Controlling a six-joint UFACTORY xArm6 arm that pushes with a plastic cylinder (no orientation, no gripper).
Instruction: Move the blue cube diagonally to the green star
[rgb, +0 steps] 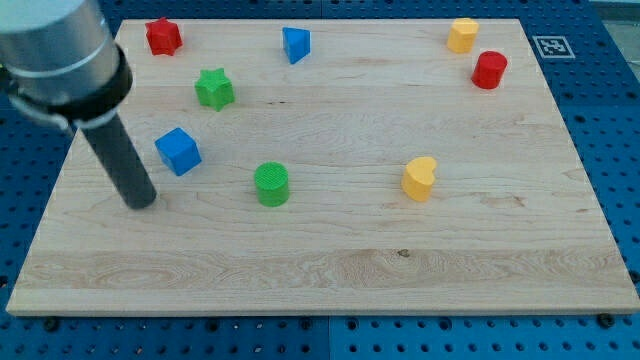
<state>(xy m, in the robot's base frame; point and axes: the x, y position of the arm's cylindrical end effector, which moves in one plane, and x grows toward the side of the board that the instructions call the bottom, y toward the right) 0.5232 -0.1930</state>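
No readable writing shows, only a square marker (548, 46) at the view's top right, while my rod leans from the top left and my tip (143, 203), grasping nothing, rests just left of and below the blue cube (178, 151), untouching, the green star (214, 89) beyond

One cam, high front, angled down on whole board (330, 260).

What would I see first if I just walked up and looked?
Probably the big dark rod leaning in from the view's top left, with my tip resting on the wooden board just left of and below the blue cube. Next, the bright green star above that cube.
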